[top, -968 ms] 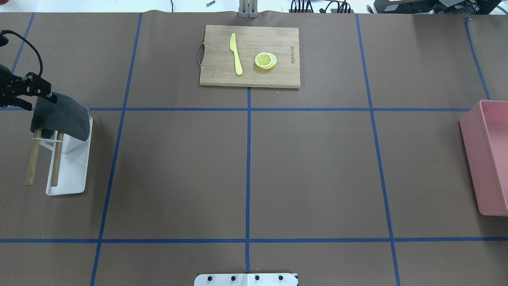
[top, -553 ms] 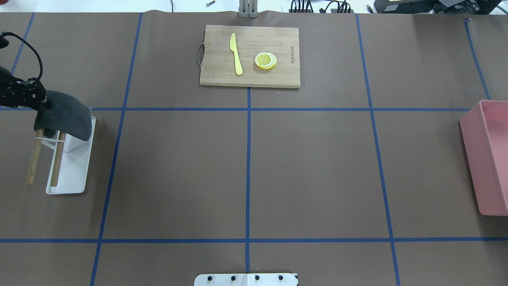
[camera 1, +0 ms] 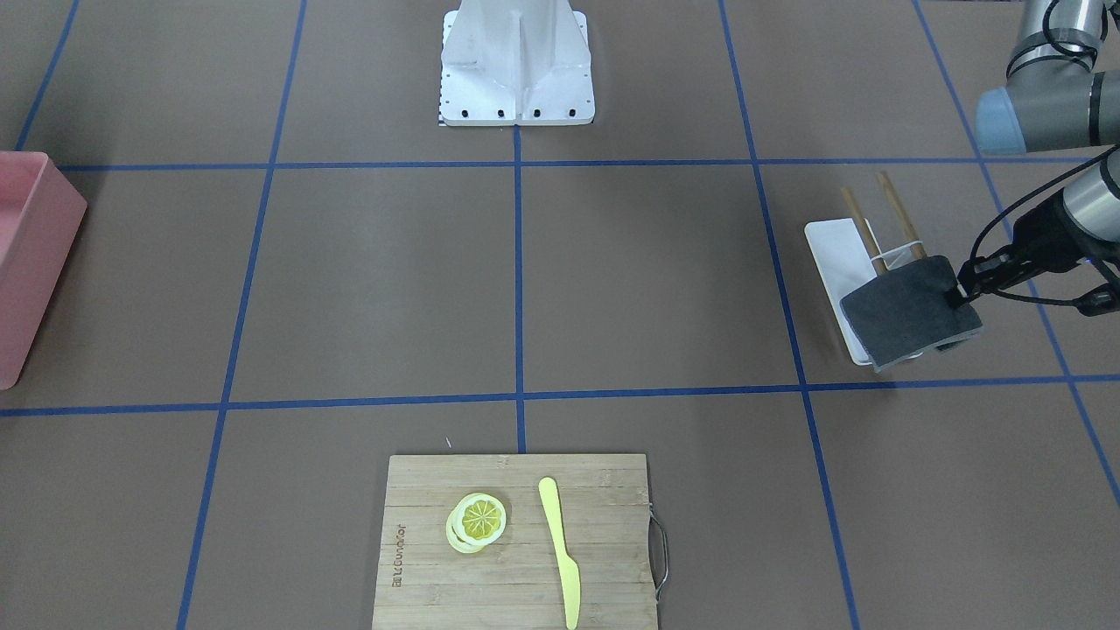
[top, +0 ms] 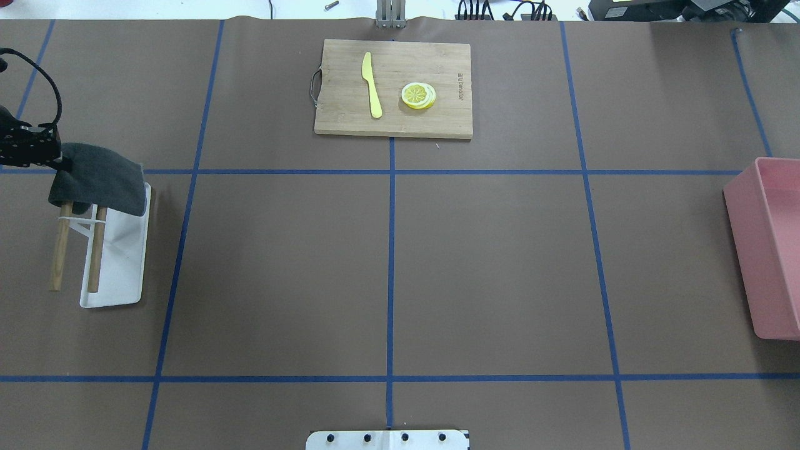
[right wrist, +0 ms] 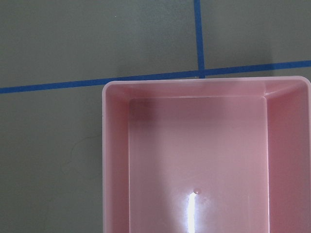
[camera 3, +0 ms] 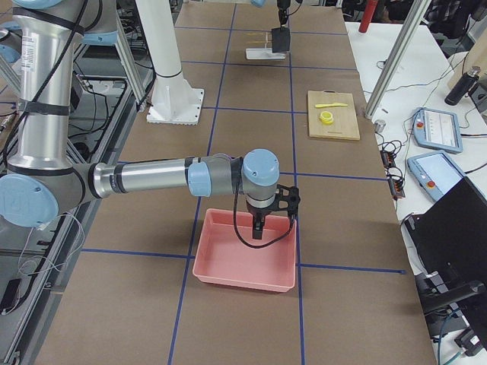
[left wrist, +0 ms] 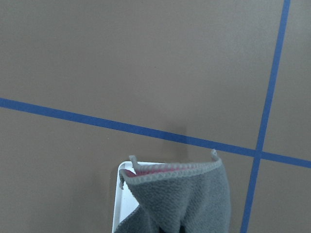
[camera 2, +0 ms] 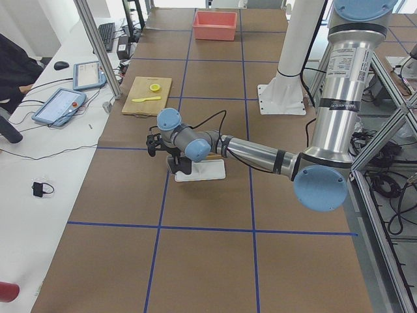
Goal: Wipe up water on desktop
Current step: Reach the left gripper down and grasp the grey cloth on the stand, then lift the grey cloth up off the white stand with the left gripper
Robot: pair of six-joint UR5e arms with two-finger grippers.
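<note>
The brown desktop point(top: 500, 262), gridded with blue tape, is stretching under everything. At its left edge the left gripper point(top: 37, 153) is pinching a grey cloth point(top: 100, 178) that is draping over a rack point(top: 119, 275). At the right edge the right gripper point(camera 3: 258, 232) is hovering over a pink bin point(top: 744, 250); its fingers are spread.
</note>
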